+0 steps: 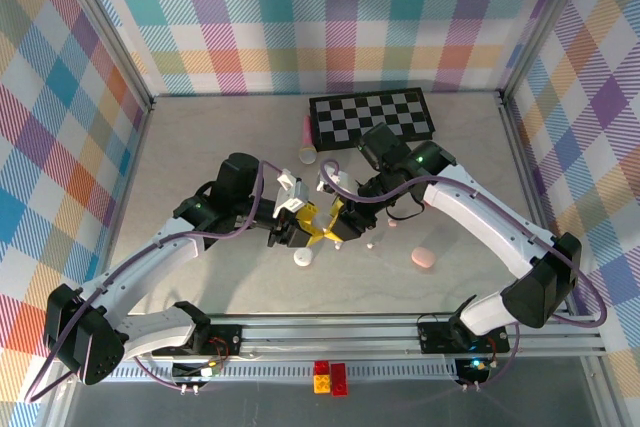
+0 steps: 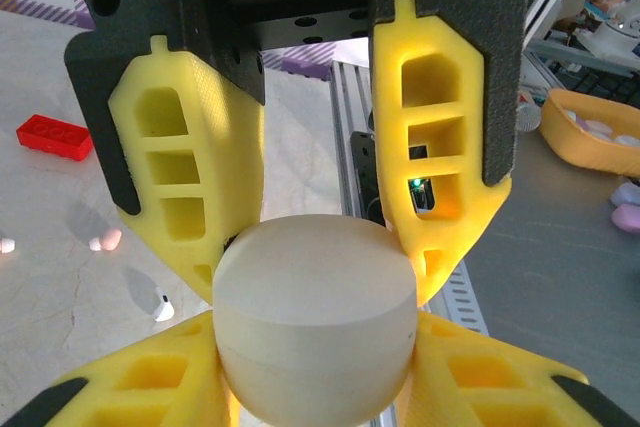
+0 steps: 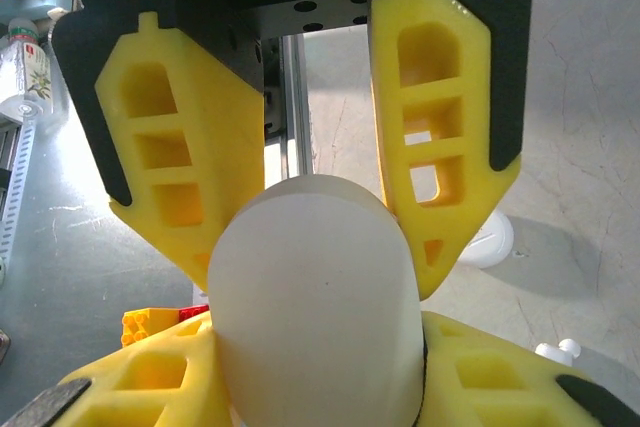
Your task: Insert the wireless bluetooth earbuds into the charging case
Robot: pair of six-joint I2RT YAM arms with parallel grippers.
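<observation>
Left gripper (image 2: 320, 265): closed on the white case (image 3: 315, 307), with a finger pressed to each rounded side.
Right gripper (image 3: 320, 269): clamped on the same case from the opposite end.
Case: held between the two grippers over the middle of the table (image 1: 200, 147); a seam is seen and the lid looks shut.
Earbuds (image 2: 163, 309): scattered loose on the table near the grippers; none is held.
Step judged: the lid is to be opened.
Method: one half should be held fixed while the other is swung about the hinge. Finger pads are best placed clear of the seam.
Risk: the smooth shell could be squeezed out of the grip, so light pressure is advised.
</observation>
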